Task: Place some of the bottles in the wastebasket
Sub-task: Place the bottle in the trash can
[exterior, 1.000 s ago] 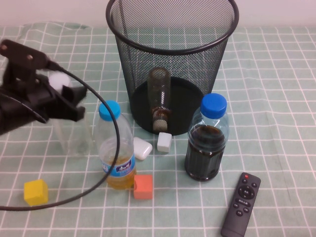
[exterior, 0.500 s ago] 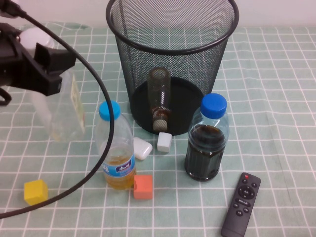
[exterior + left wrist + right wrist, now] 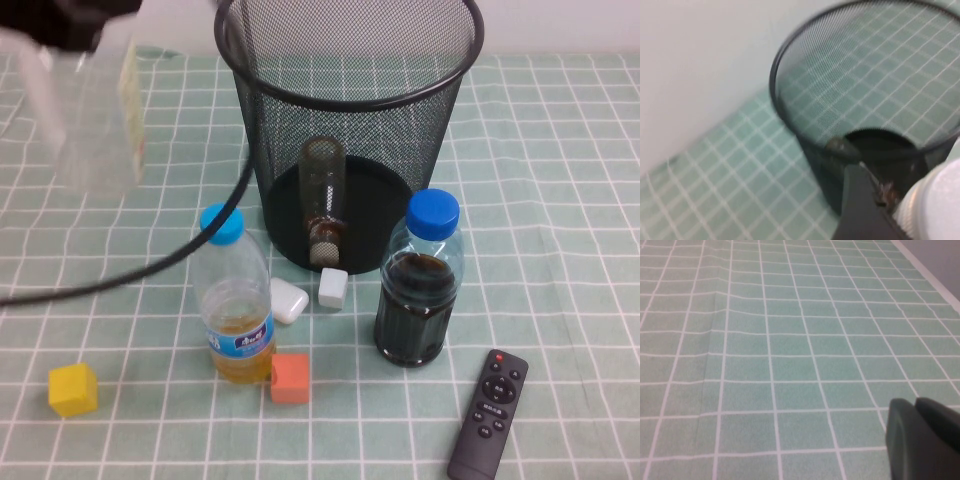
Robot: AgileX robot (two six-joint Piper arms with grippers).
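Note:
My left gripper [image 3: 88, 14] is at the top left edge of the high view, shut on the taller clear bottle [image 3: 92, 110], which hangs high in the air left of the wastebasket [image 3: 350, 90]. In the left wrist view a dark finger [image 3: 860, 205] presses against the bottle's white cap [image 3: 935, 205], with the wastebasket's rim [image 3: 785, 60] just beyond. The small squat bottle [image 3: 322, 200] with the beige cap lies inside the wastebasket on its base. My right gripper [image 3: 922, 437] is shut and empty above bare checked cloth; it does not show in the high view.
A blue-capped bottle of yellow liquid [image 3: 237, 305] and a blue-capped bottle of dark liquid [image 3: 420, 285] stand in front of the wastebasket. A white case [image 3: 288, 300], white cube [image 3: 333, 288], orange cube [image 3: 290, 378], yellow cube [image 3: 73, 388] and remote [image 3: 488, 412] lie nearby. My arm's cable [image 3: 150, 275] trails left.
My left gripper has lifted the taller clear bottle off the table, up and away toward the top left. Nothing else has moved.

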